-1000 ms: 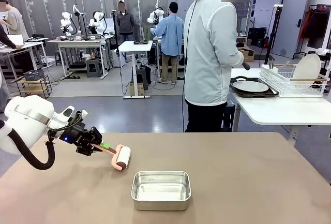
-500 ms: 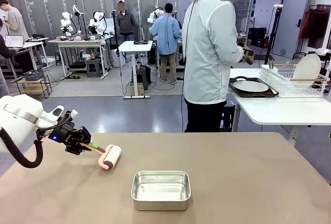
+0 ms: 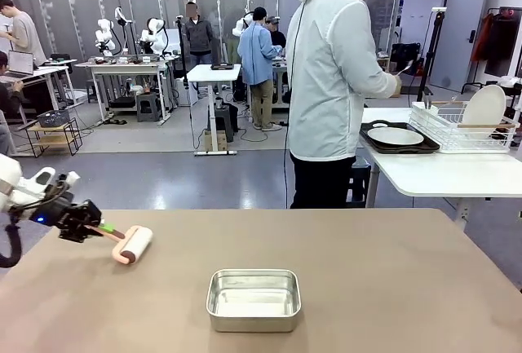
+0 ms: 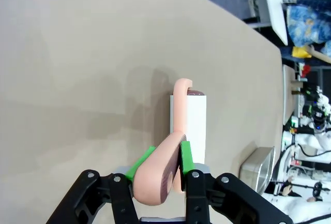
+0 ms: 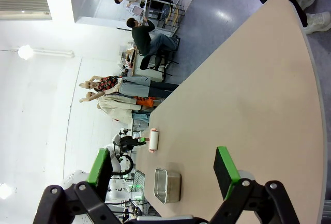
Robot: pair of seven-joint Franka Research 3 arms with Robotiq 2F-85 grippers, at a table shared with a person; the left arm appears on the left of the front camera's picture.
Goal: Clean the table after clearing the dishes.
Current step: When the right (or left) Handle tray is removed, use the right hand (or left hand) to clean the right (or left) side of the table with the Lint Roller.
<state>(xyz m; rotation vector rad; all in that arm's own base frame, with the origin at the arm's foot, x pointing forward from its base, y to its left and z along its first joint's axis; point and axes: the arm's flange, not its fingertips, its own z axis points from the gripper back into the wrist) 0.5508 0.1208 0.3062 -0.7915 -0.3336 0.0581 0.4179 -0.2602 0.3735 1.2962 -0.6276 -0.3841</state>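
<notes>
The dishes are already off the table — a plate and dark tray lie on the white side table at about 2 o'clock, by the person. Cleaning is under way. The left gripper is clamped on the pink handle of the roller, whose white drum rests on the table around 9 o'clock. The right gripper gapes wide, holding nothing. Most of the top looks unrolled — the pan sits at 6 o'clock.

roller on table left, pan centre-front
</notes>
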